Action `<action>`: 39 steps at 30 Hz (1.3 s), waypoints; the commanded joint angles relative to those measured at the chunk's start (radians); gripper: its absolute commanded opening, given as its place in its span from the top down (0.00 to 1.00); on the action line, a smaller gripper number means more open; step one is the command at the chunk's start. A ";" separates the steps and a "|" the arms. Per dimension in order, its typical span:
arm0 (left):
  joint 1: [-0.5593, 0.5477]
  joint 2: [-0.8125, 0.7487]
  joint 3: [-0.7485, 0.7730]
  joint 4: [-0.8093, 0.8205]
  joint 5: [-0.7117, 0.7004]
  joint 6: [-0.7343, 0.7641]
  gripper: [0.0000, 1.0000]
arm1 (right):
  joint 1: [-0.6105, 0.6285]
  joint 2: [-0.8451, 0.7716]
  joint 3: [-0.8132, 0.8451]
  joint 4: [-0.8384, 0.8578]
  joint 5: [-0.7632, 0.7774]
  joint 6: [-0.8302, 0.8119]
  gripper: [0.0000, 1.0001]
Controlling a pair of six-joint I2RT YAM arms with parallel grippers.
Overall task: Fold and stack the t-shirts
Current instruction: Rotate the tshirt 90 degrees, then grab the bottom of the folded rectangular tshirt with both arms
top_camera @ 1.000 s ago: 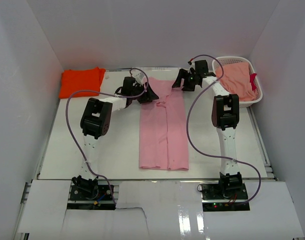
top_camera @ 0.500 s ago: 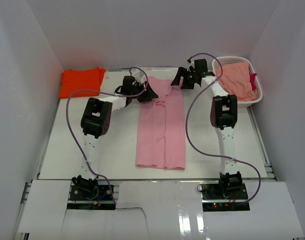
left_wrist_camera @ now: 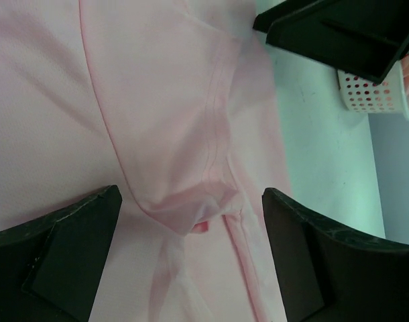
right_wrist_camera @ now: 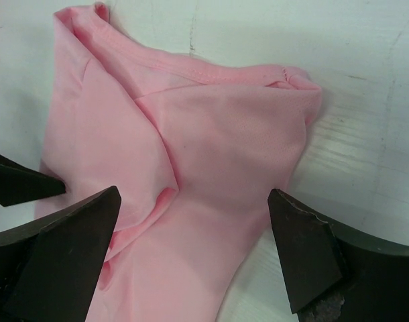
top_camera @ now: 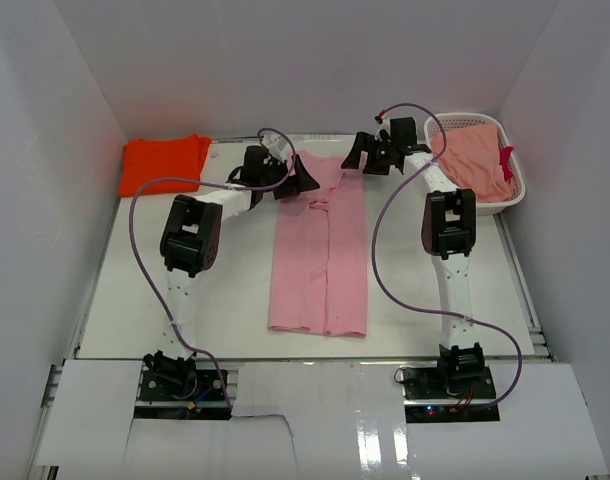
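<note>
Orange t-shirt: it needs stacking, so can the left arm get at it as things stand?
Probably yes: the orange t-shirt lies uncovered at far left; the left pincer hangs open, only bare table between them.

The left gripper (left_wrist_camera: 191, 191) hangs over the light pink t-shirt (left_wrist_camera: 157, 87), its two dark fingers (left_wrist_camera: 64, 258) spread wide at the bottom of the frame, with nothing clamped between them. The cloth fills most of the view, and a double-stitched seam (left_wrist_camera: 221, 114) curves down to a bunched fold, where a small red tag (left_wrist_camera: 201, 227) peeks out. At the upper right, part of the right gripper (left_wrist_camera: 332, 30) juts over the shirt's edge; its jaws cannot be read from this angle. Beyond it, on the pale table (left_wrist_camera: 318, 154), stands a white lattice basket (left_wrist_camera: 369, 94) holding pinkish cloth.
</note>
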 commanded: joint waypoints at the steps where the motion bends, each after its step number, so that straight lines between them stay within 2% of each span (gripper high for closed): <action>1: 0.037 -0.034 0.116 -0.049 -0.006 0.026 0.02 | -0.014 -0.116 0.008 0.044 -0.001 -0.049 0.03; 5: 0.064 -0.091 0.204 -0.063 0.004 0.045 0.02 | -0.023 -0.194 -0.010 0.046 -0.006 -0.090 0.03; 8: 0.074 -0.194 0.175 -0.036 0.015 0.065 0.02 | -0.025 -0.297 -0.094 0.063 0.003 -0.119 0.04; 11: 0.074 -0.321 0.101 -0.080 -0.011 0.074 0.02 | -0.025 -0.418 -0.172 0.067 0.013 -0.138 0.04; 12: 0.076 -0.353 0.077 -0.103 -0.020 0.075 0.02 | -0.025 -0.453 -0.256 0.067 0.014 -0.133 0.04; 14: 0.076 -0.463 -0.038 -0.140 -0.054 0.074 0.02 | -0.025 -0.579 -0.364 0.069 0.002 -0.127 0.04; 15: 0.076 -0.506 -0.091 -0.172 -0.069 0.066 0.02 | -0.023 -0.626 -0.507 0.076 -0.001 -0.115 0.03; 16: 0.076 -0.598 -0.218 -0.166 -0.081 0.054 0.02 | -0.022 -0.728 -0.589 0.107 -0.013 -0.087 0.03; 17: 0.076 -0.644 -0.283 -0.158 -0.089 0.042 0.02 | -0.018 -0.786 -0.678 0.130 -0.026 -0.072 0.02; 18: 0.073 -0.689 -0.348 -0.154 -0.095 0.007 0.02 | -0.014 -0.838 -0.846 0.142 -0.008 -0.055 0.02; 19: 0.073 -0.733 -0.415 -0.138 -0.101 -0.016 0.02 | -0.008 -0.942 -0.925 0.150 -0.001 -0.025 0.01; 20: 0.073 -0.826 -0.552 -0.111 -0.106 -0.033 0.02 | 0.009 -0.994 -0.999 0.177 -0.001 -0.017 0.00; 22: 0.067 -0.917 -0.673 -0.100 -0.118 -0.067 0.02 | 0.040 -1.120 -1.170 0.172 0.048 -0.003 0.00; 23: 0.064 -0.963 -0.777 -0.104 -0.127 -0.069 0.02 | 0.078 -1.154 -1.211 0.147 0.048 -0.021 0.00; 24: 0.056 -1.061 -0.823 -0.108 -0.140 -0.066 0.02 | 0.101 -1.185 -1.243 0.114 0.071 -0.033 0.04; 27: 0.045 -1.245 -0.961 -0.173 -0.152 -0.070 0.02 | 0.179 -1.323 -1.397 0.075 0.102 -0.018 0.04; 30: 0.031 -1.385 -1.038 -0.255 -0.150 -0.086 0.02 | 0.207 -1.462 -1.538 0.070 0.103 0.037 0.04; 33: 0.025 -1.477 -1.096 -0.362 -0.150 -0.090 0.02 | 0.215 -1.597 -1.619 0.012 0.128 0.060 0.04; 39: 0.022 -1.539 -1.216 -0.371 -0.088 -0.161 0.02 | 0.227 -1.708 -1.717 -0.051 0.088 0.112 0.04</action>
